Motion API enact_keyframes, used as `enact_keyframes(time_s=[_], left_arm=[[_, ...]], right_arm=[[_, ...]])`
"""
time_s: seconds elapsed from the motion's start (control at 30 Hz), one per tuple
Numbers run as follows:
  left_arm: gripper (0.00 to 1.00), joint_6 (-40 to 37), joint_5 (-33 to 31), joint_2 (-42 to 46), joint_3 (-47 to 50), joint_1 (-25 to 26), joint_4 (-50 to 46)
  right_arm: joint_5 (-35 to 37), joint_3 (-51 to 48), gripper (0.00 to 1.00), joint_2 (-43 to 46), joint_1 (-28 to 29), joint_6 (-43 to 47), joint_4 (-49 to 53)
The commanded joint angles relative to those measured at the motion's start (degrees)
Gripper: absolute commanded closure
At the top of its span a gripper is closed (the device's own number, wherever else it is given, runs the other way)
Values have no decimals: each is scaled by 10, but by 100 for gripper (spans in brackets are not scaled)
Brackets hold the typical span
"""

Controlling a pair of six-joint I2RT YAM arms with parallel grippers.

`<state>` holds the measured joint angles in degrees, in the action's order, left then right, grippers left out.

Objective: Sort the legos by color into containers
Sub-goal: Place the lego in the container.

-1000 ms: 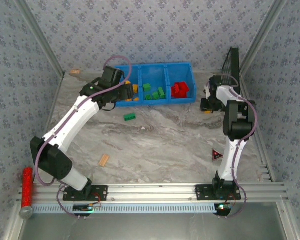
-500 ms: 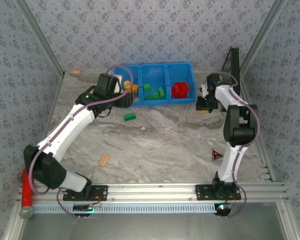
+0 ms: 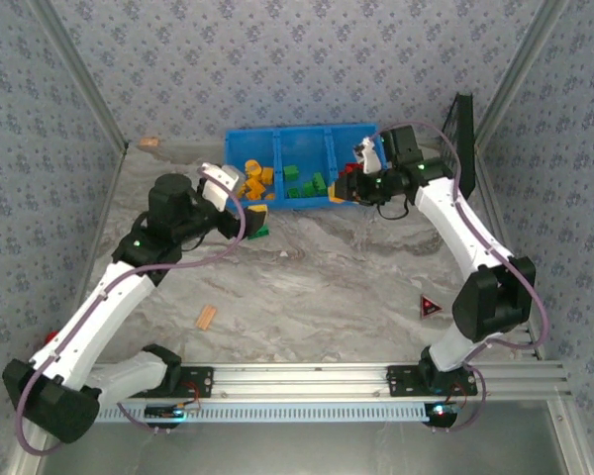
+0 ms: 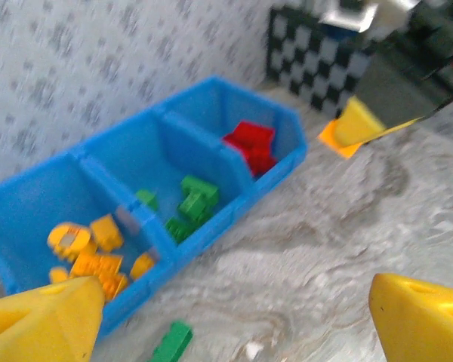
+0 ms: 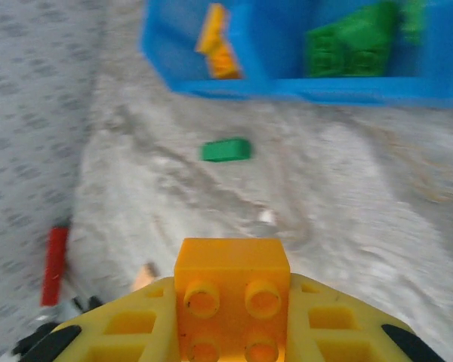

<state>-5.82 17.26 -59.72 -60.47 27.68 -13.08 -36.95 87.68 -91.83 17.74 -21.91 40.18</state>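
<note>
The right gripper (image 5: 230,335) pinches a small orange-yellow lego (image 5: 230,280) by its flat sides, near the front wall of the blue bin (image 3: 302,131). The brick looks light, rigid and slick, so a squeeze across parallel faces suits it. The left gripper (image 4: 226,324) gapes empty above a green lego (image 4: 171,343) lying loose on the table.

The place was a robot test cell in a lab, not a home. Two white arms (image 3: 129,287) were bolted to an aluminium rail (image 3: 307,376) at the table's near edge, well back from the right pincer (image 5: 232,298), which gripped an orange lego (image 5: 232,264). Patterned wall panels (image 3: 277,59) in metal framing boxed in the marble-print tabletop (image 3: 337,287) beneath that pincer. A black checkered panel (image 3: 462,124) stood near it, against the right wall.
</note>
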Motion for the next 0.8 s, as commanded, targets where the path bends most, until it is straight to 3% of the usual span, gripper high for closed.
enact_keyframes(time_s=[0.0, 0.2, 0.37, 0.5, 0.77], left_arm=[[8, -35, 89, 16, 3, -1, 68], [4, -114, 54, 22, -11, 37, 46], [4, -195, -26, 21, -11, 84, 51], [3, -208, -51, 30, 9, 91, 103], [4, -221, -74, 12, -4, 105, 117]], right_arm=[[-103, 28, 74, 30, 29, -69, -79], [-133, 64, 74, 28, 79, -93, -93], [-168, 86, 74, 26, 102, -105, -96], [-177, 107, 74, 23, 119, -89, -67], [-209, 107, 74, 18, 146, -100, -85]])
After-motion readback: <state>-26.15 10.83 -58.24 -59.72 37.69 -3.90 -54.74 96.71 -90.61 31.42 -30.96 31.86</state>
